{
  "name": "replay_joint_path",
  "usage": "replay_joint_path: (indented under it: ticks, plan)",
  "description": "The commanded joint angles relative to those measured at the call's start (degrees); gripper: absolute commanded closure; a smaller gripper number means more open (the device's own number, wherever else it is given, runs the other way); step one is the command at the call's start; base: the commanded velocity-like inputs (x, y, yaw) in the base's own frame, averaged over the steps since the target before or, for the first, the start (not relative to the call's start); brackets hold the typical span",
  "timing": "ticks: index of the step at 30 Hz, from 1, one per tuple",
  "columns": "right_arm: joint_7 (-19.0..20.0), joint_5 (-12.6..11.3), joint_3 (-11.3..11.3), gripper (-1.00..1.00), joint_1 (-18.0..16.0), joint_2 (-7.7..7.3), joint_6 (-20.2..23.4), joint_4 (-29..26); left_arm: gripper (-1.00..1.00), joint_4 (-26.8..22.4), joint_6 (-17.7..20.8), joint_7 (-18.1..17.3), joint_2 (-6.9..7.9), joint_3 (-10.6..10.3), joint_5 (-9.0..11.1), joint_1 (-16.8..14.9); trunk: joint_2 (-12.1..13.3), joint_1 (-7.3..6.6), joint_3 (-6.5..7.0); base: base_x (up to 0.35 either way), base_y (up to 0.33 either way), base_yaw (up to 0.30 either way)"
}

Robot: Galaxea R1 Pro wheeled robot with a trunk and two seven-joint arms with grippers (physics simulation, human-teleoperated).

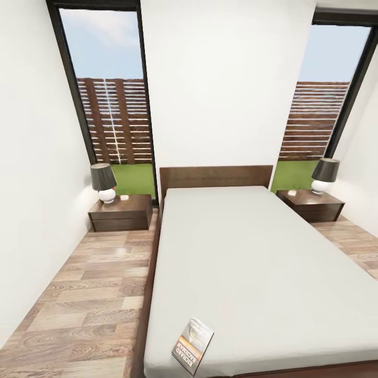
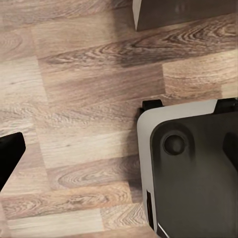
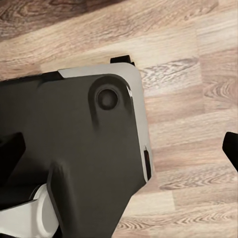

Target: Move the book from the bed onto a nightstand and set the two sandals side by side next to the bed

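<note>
The book (image 1: 192, 345), dark-covered with an orange band, lies flat on the near left corner of the bed (image 1: 252, 262), close to the mattress edge. One nightstand (image 1: 122, 212) stands left of the headboard and the other nightstand (image 1: 311, 205) right of it, each carrying a lamp. The sandals are out of view. My left gripper (image 2: 119, 148) hangs open over the wood floor beside my own base, with one dark fingertip (image 2: 10, 151) at the frame's edge. My right gripper (image 3: 119, 148) is open too, and its fingertips (image 3: 230, 146) hold nothing.
Wood-plank floor runs along the bed's left side up to the left nightstand, and a narrower strip lies on the right. White walls close both sides, with tall windows behind the lamps (image 1: 103, 181). My grey and black base (image 2: 193, 173) sits under both wrists.
</note>
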Motion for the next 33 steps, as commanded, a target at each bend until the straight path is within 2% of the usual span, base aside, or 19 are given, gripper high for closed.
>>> replay_joint_path:
  ticks: [1,12,33]
  plan:
    - [0.3,0.5,-0.5,-1.00,0.0,0.02,0.3,-0.1,-1.00,0.1,-0.2,-0.2,0.01,-0.5,0.6,-0.1,0.3,-0.20,0.07,0.000,0.000,0.000]
    - [0.3,0.4,-0.5,-1.00,0.0,0.31,0.2,0.0,-1.00,0.1,-0.2,-0.2,0.04,-0.5,0.5,0.0,4.7,-2.62,2.05,0.000,0.000,0.000]
    - [0.3,0.4,-0.5,-1.00,0.0,0.77,0.1,0.1,-1.00,0.0,-0.2,-0.2,-0.01,-0.5,0.6,1.0,4.7,-2.62,2.05,0.000,0.000,0.000]
